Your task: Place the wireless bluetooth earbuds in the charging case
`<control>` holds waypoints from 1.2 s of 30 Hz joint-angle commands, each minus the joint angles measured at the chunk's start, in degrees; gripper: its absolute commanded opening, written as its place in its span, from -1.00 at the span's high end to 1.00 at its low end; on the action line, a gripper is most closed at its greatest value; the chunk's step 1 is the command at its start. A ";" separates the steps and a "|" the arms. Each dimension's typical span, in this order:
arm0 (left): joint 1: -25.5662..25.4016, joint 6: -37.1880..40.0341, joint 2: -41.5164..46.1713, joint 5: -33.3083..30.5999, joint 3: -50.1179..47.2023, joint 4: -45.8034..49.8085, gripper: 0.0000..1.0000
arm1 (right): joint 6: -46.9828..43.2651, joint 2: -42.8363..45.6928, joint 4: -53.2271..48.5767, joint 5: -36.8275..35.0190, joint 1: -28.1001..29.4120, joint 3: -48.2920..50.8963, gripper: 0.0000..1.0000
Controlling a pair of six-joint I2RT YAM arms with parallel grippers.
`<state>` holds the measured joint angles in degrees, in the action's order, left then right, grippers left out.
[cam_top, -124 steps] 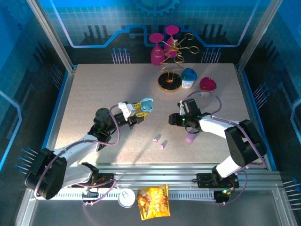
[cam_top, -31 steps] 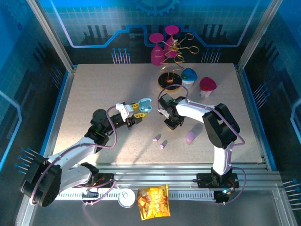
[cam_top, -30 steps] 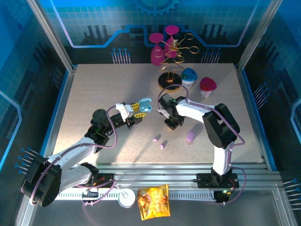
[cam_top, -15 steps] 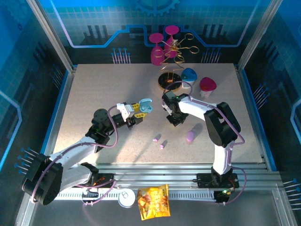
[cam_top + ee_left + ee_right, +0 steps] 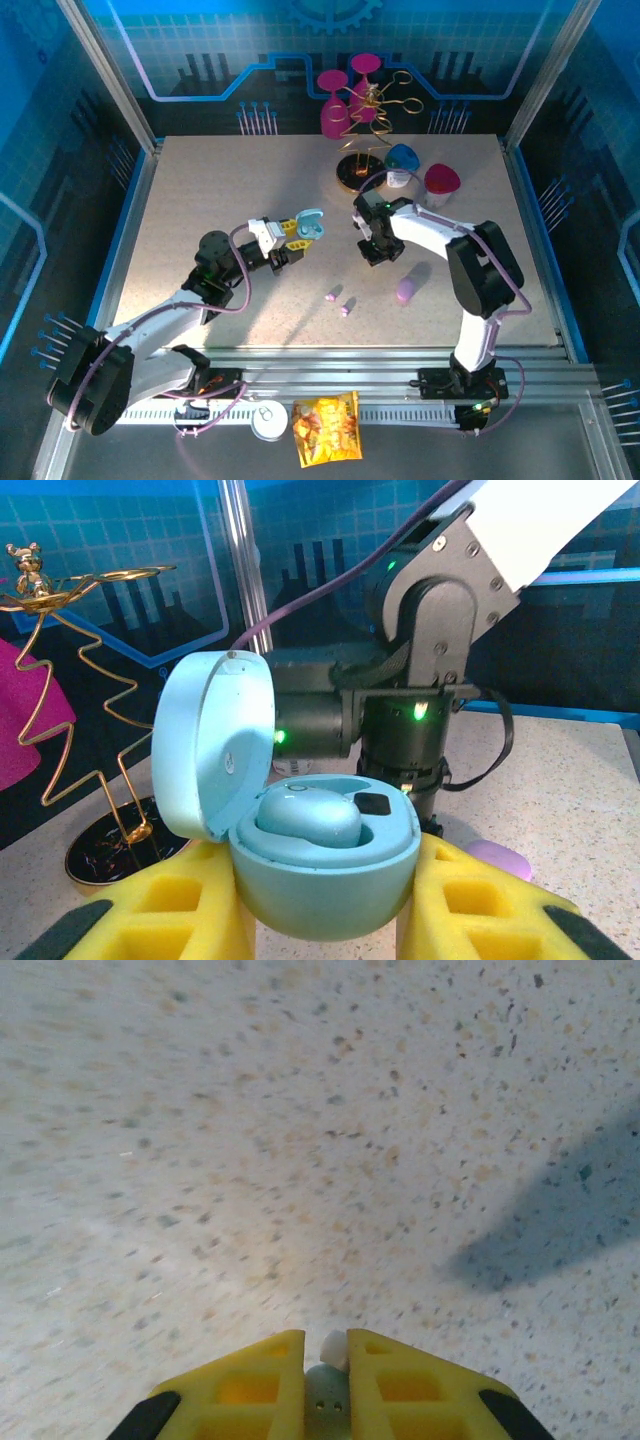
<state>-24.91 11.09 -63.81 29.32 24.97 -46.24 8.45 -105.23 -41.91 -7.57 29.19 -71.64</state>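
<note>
Low in the right wrist view, the yellow pads (image 5: 270,1380) are pinched on a pale blue earbud (image 5: 327,1392). The right gripper (image 5: 325,1345) is closed on it, tip down over bare table (image 5: 300,1110).

At the bottom of the left wrist view, the left gripper (image 5: 325,905) is clamped on the base of the open blue charging case (image 5: 325,880). Its lid (image 5: 215,745) is swung back to the left, one bud (image 5: 308,815) is already bedded, and the free well (image 5: 372,803) shows to its right.

So the step in hand, as I read it, is the carry and drop. Bring the held bud over that free well and turn the wrist so the stem lines up with the socket. Come down gently and let go only once it sits flush — the left arm should hold the case still meanwhile.

From above, two lilac earbuds (image 5: 332,295) lie below centre with a lilac case (image 5: 405,290) to their right, all well apart from the blue case.

Against a second back, the right wrist has drifted slightly right and up in the top view — the left gripper, the blue case and the lilac pieces lie where they did.
</note>
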 commanded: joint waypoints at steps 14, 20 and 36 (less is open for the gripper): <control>-0.32 -0.12 -0.89 0.61 0.36 -2.98 0.70 | 10.79 7.12 7.61 12.52 -2.65 8.14 0.73; -0.32 0.40 0.08 0.42 0.31 -1.69 0.70 | 11.44 3.08 5.89 4.79 -1.75 7.89 0.73; -0.31 0.34 -0.67 0.38 0.34 -2.02 0.70 | 10.90 4.07 7.84 7.06 -1.50 7.70 0.24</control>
<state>-24.91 10.92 -64.86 29.34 24.97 -46.76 19.18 -103.28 -34.89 -1.34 27.42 -64.12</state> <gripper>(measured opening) 0.335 0.362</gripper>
